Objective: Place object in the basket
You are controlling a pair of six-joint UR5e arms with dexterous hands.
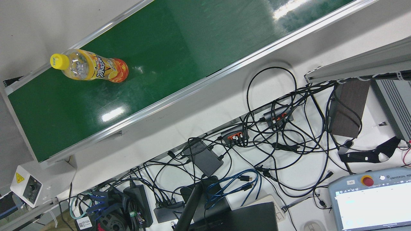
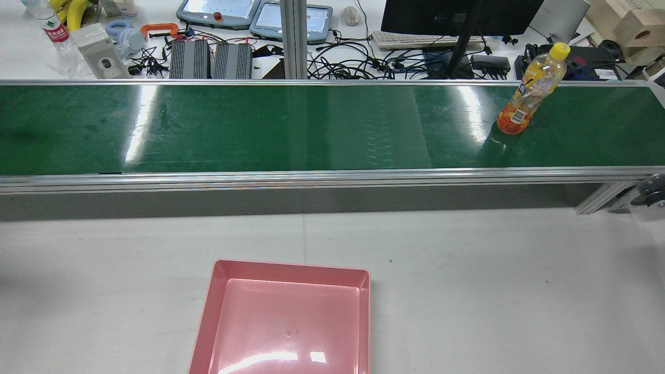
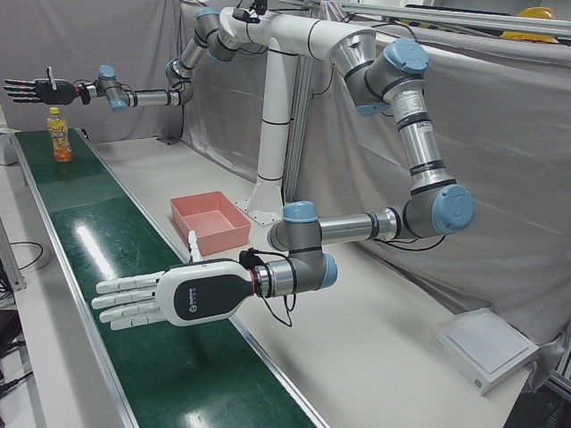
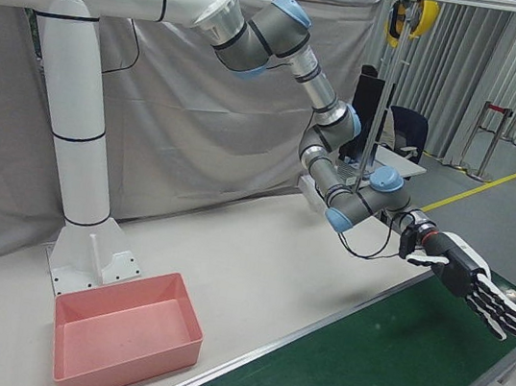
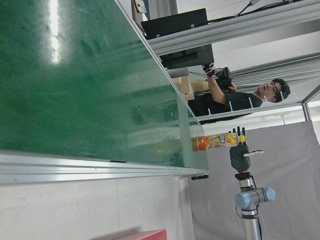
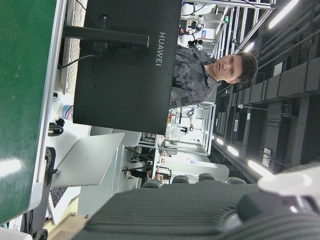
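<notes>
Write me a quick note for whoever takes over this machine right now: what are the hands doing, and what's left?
Left hand: open, holding nothing, flat over the green conveyor belt.
Right hand: open, holding nothing, close to the yellow-capped orange drink bottle but not touching it.
Bottle: upright on the belt, on the robot's right.
Pink plastic basket: on the table, nothing in it.
Done: nothing yet.
Left: grasp the bottle, place it in the basket.
</notes>
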